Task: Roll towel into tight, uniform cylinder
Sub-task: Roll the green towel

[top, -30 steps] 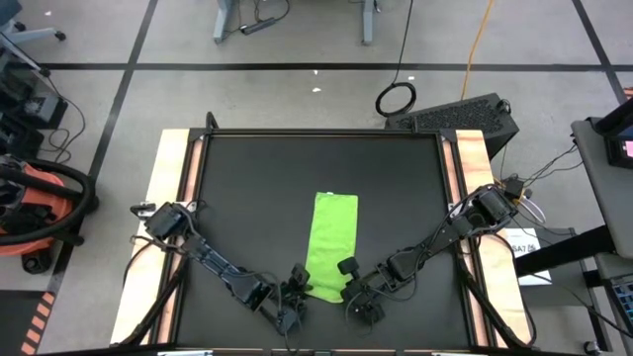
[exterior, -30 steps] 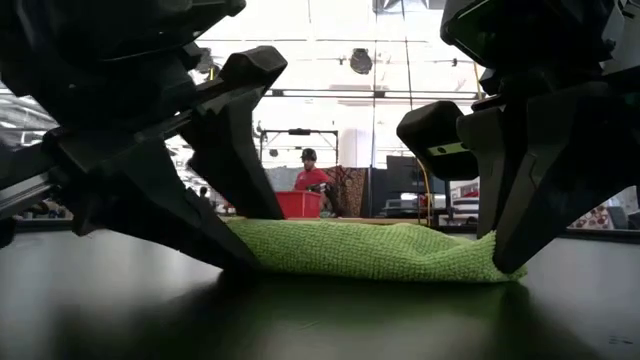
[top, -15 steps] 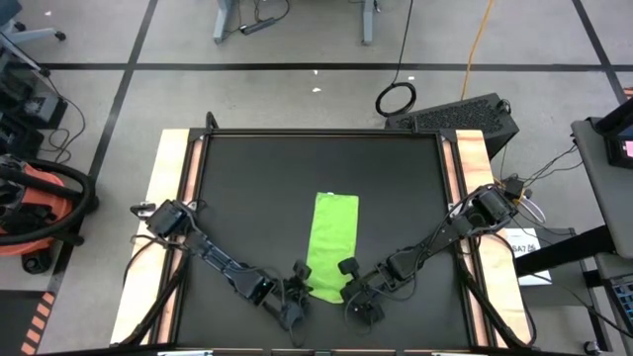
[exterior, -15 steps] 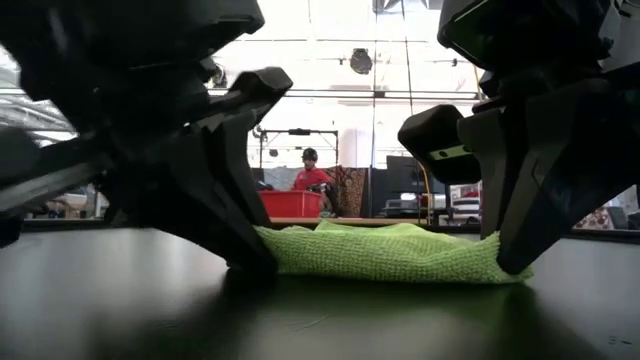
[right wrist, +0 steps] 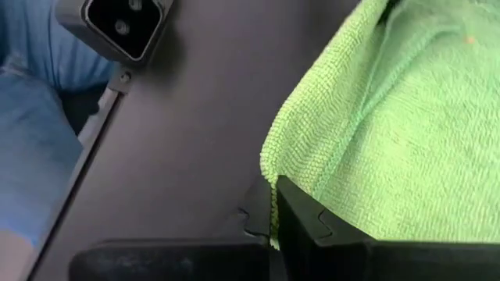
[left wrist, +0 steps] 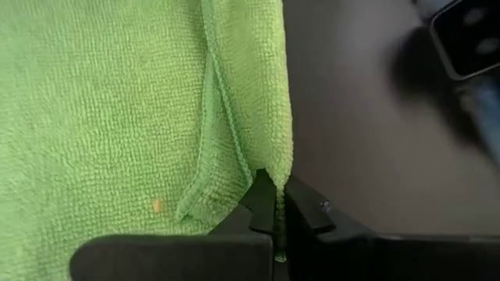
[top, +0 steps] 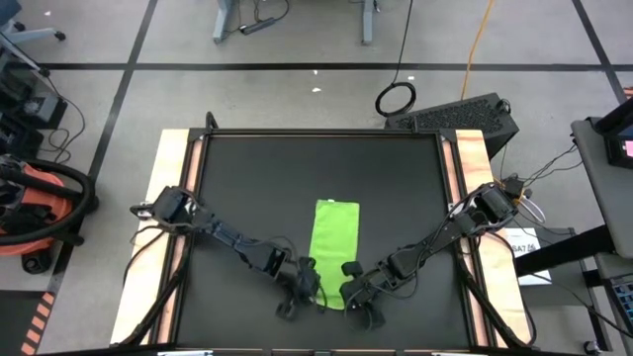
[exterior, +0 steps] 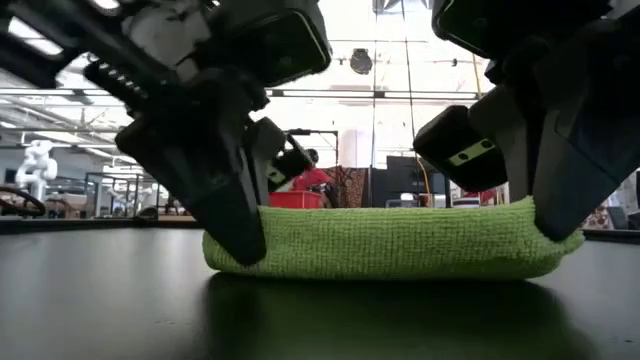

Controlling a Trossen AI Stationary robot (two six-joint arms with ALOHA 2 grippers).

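Mat: black, covering table.
Towel: lime-green strip, just 6 o'clock of mat centre, long axis 12–6, near end folded over.
Left gripper: clamped tight on towel's near 7 o'clock corner.
Right gripper: clamped tight on near 5 o'clock corner.

The left gripper is closing on the near left corner of the towel, where a second ago its fingers were apart. Both grippers are down at the mat at the towel's near edge, and the towel is looking about as long as before.
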